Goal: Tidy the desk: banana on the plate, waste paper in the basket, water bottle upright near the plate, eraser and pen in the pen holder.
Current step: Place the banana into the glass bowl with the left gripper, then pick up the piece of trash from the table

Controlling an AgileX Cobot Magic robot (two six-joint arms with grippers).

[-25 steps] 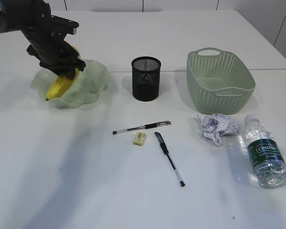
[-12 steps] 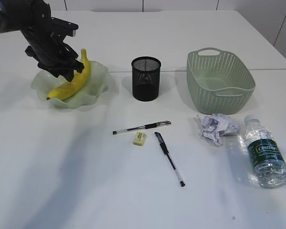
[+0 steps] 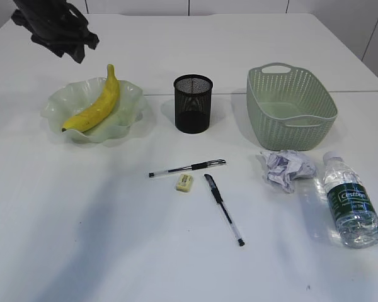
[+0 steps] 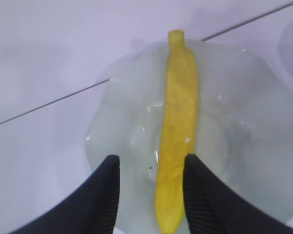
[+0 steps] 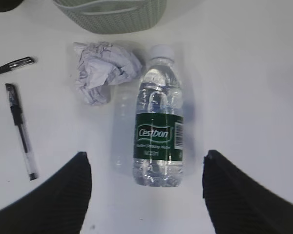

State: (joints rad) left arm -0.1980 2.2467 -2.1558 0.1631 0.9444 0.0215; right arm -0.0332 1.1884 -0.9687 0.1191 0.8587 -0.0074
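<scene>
I am holding my left gripper (image 4: 149, 195) above the pale translucent green plate with the wavy rim (image 3: 129, 100), at the far left of the plain white desk (image 3: 113, 239). Its jaws are standing apart and are gripping nothing. The long curved yellow banana (image 3: 93, 108) is lying diagonally inside the plate, stem end resting on the far rim. I judge that item complete.

My right gripper (image 5: 146, 190) is hovering wide open and empty over the near right of the desk. Directly below it, the small clear plastic water bottle with the dark green label and white cap (image 5: 157, 130) is lying on its side, cap pointing toward the sage-green woven-look plastic basket (image 3: 290, 104). The crumpled white waste paper ball (image 5: 103, 69) is lying just beside the bottle's shoulder, on its left.

Remaining items: two black-capped pens (image 3: 223, 207) and the tiny pale yellow eraser (image 3: 184, 182) are lying near the centre, in front of the black metal mesh pen holder (image 3: 193, 104).

Procedure for the step in hand, as I judge it:
- Descend on the paper ball alone, keeping clear of the bottle so it does not roll.
- Close around the ball's bulk, not a loose fold.
- Release well inside the basket walls.
</scene>
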